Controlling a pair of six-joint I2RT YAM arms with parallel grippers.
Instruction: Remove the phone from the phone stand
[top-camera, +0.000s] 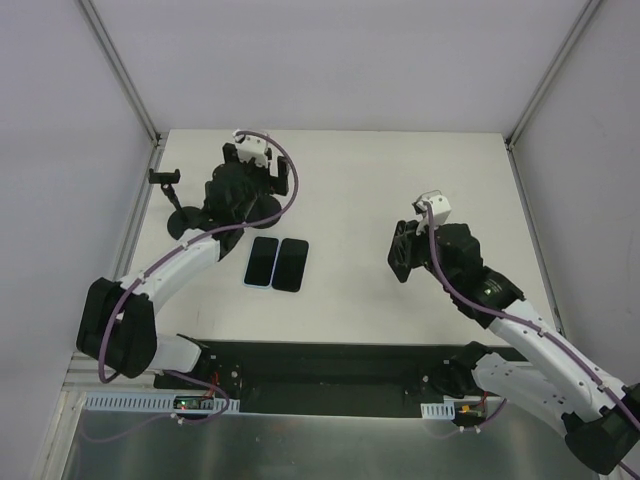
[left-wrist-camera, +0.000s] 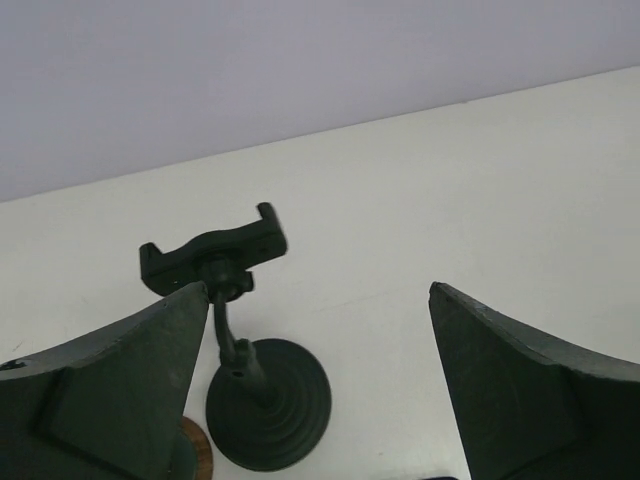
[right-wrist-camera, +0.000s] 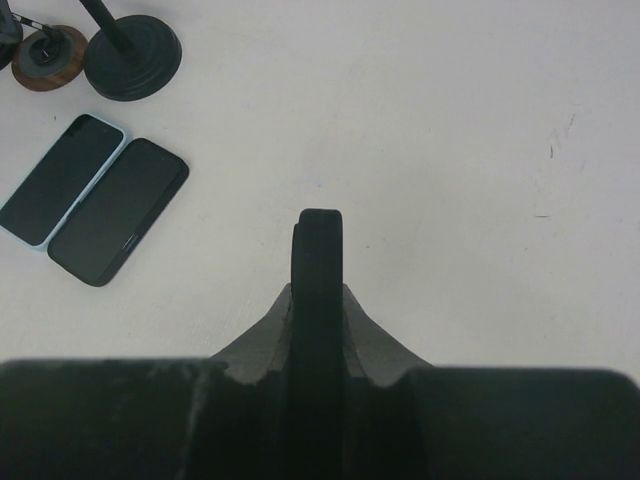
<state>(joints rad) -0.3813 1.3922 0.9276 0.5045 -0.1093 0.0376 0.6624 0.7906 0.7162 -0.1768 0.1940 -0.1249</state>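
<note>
Now the left hand (left-wrist-camera: 318, 300) is wide open near the phone stand (left-wrist-camera: 268, 405); the right hand (right-wrist-camera: 320, 225) is closed tight.

The tabletop (top-camera: 400, 200) is plain cream-white. The phone stand (left-wrist-camera: 268, 400) is matt black all over. Both screens are black: the left phone (right-wrist-camera: 60, 178) has a pale blue rim, the right phone (right-wrist-camera: 118, 210) a black one. A disc (right-wrist-camera: 48, 58) shows a brown wood-toned edge. The arms (top-camera: 185, 262) are white, their cables (top-camera: 291, 180) purple.
</note>
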